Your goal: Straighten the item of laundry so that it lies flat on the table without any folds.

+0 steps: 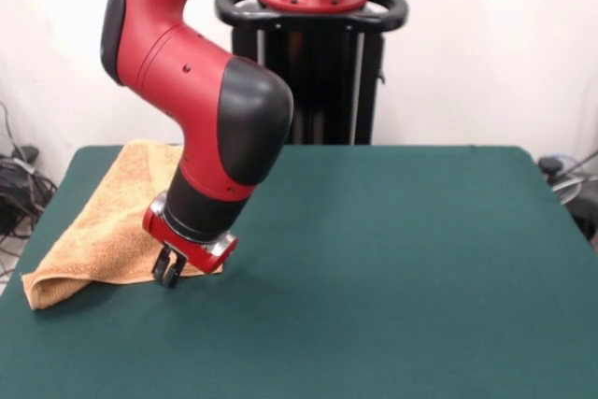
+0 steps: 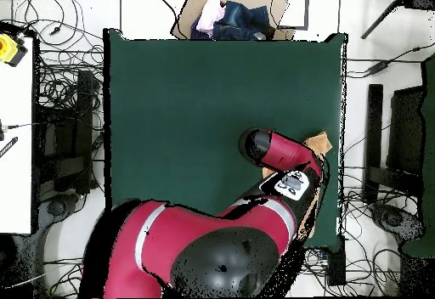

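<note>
The item of laundry [image 1: 107, 221], an orange-tan towel, lies at the left side of the green table [image 1: 392, 259]. It is rumpled, and its near left corner is folded under into a thick lip. My gripper [image 1: 168, 273] is down at the towel's near right corner, touching or just above the cloth. Its two black fingers are closed. In the overhead view the arm covers the gripper. Only a small patch of the item of laundry [image 2: 322, 142] peeks out by the right edge of the table [image 2: 187, 100].
The red arm's bulky elbow [image 1: 238, 119] hangs over the towel's right part. Beyond the table's far edge in the overhead view, a cardboard box [image 2: 234, 14] holds clothes. Cables [image 2: 59, 83] lie on the floor around the table, and a white bench [image 2: 15, 143] stands at the left.
</note>
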Controlling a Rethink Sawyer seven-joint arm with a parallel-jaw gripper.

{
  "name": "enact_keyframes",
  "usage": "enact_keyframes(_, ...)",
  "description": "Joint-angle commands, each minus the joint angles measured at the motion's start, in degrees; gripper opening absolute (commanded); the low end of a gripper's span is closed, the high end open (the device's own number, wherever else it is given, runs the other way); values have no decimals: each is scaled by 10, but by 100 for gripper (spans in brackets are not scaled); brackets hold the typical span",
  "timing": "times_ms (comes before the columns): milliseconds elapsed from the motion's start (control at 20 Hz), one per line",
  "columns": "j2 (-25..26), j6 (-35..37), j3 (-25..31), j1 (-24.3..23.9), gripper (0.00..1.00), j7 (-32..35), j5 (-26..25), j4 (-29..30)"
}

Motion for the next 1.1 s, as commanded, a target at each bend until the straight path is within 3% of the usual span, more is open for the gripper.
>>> enact_keyframes(50,59,-15,82,10,0,149,54,-57)
enact_keyframes(250,57,1,80,19,0,163,67,-67)
enact_keyframes(550,8,50,82,26,0,157,70,-38)
enact_keyframes(1100,22,92,52,54,0,171,97,-68)
